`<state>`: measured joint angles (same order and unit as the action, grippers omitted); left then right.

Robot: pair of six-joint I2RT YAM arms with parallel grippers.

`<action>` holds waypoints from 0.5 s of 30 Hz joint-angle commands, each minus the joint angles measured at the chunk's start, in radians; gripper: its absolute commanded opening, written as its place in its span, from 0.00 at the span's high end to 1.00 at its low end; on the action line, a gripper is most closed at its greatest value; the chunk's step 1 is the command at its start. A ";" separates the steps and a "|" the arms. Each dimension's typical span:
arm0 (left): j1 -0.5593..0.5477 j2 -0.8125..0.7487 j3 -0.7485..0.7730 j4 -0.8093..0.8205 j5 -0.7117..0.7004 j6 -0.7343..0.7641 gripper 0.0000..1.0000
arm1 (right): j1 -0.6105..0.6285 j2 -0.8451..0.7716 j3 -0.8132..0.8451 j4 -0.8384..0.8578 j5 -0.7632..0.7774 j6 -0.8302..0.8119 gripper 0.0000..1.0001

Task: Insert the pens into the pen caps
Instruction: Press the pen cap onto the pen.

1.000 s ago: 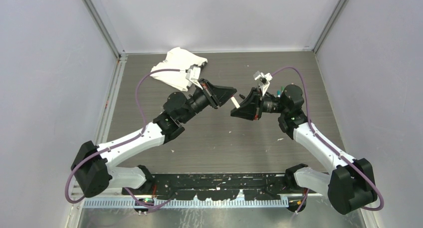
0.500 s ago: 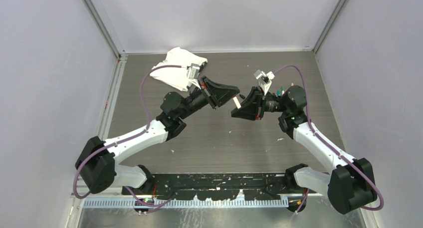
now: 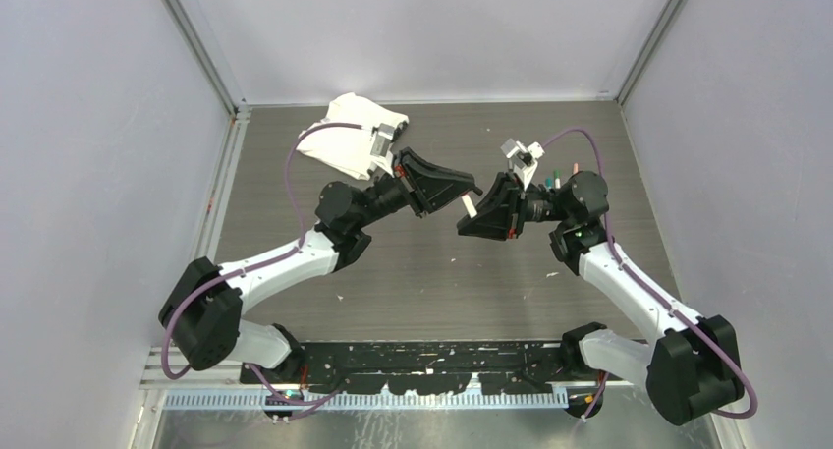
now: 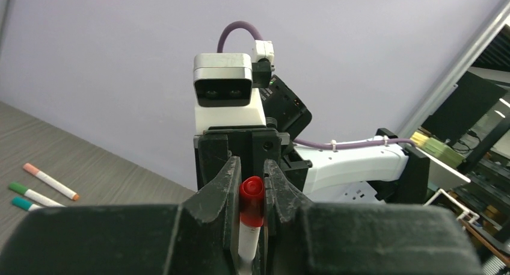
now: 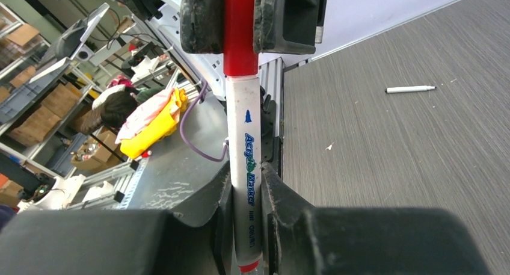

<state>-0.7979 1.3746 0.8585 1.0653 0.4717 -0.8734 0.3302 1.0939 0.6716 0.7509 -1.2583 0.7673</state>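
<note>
Pen (image 5: 246,142), above the table's (image 3: 393,272) middle, is clenched in our right tool (image 5: 247,191), tip inside the red cap (image 5: 240,34) our left tool (image 4: 251,188) grips. If we push off-axis, the barrel may slip or the cap stay half-seated.

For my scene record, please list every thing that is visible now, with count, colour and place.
pen: one, white barrel, held above the table
cap: one, red, on that pen's end
capped pens: three, white with salmon, green, teal caps, lying on table
loose pen: one, white, lying on table
cloth: one, white, table's far left corner
table: one, grey, below both arms
left gripper: one, black, jaws shut on cap
right gripper: one, black, jaws shut on pen
</note>
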 commanded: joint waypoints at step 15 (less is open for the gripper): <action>-0.047 0.000 -0.011 -0.045 0.235 -0.085 0.99 | -0.040 -0.029 0.055 -0.107 0.090 -0.093 0.99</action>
<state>-0.7818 1.3804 0.8761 1.0431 0.5690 -0.9432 0.3225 1.0645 0.6769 0.6689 -1.2926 0.7036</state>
